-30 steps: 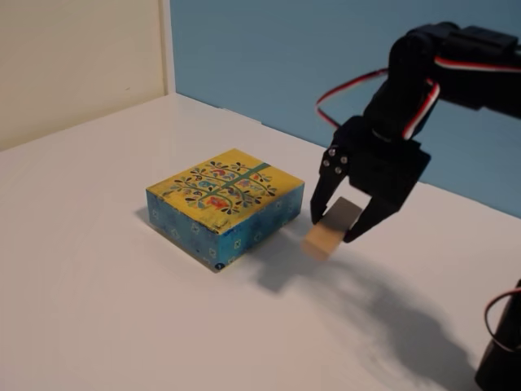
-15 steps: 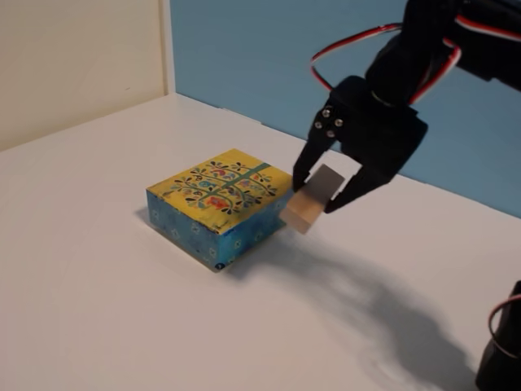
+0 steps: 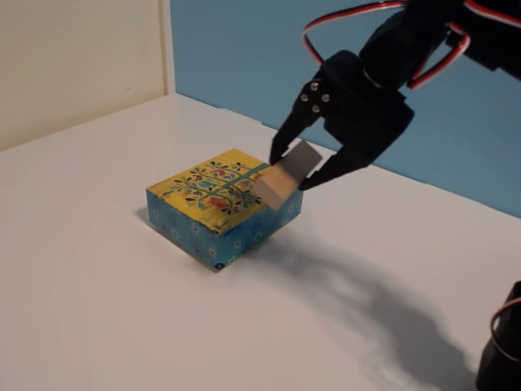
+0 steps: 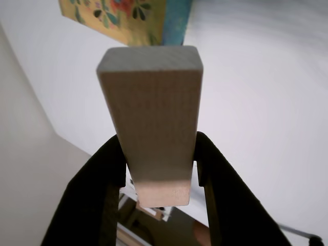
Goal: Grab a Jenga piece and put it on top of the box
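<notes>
Pinching one Jenga piece (image 3: 282,182) between its two black fingers, the gripper (image 3: 289,173) is hanging in the air above the near right edge of the box (image 3: 221,207) in the fixed view. I am seeing the block tilting downward toward the yellow top, not touching it. From the wrist view the piece (image 4: 152,118) is jutting out past both fingers (image 4: 100,179), with a corner of the box (image 4: 128,18) beyond its tip. I am counting one block and one box on the white table (image 3: 98,277). I am reading no lettering or brand anywhere.
</notes>
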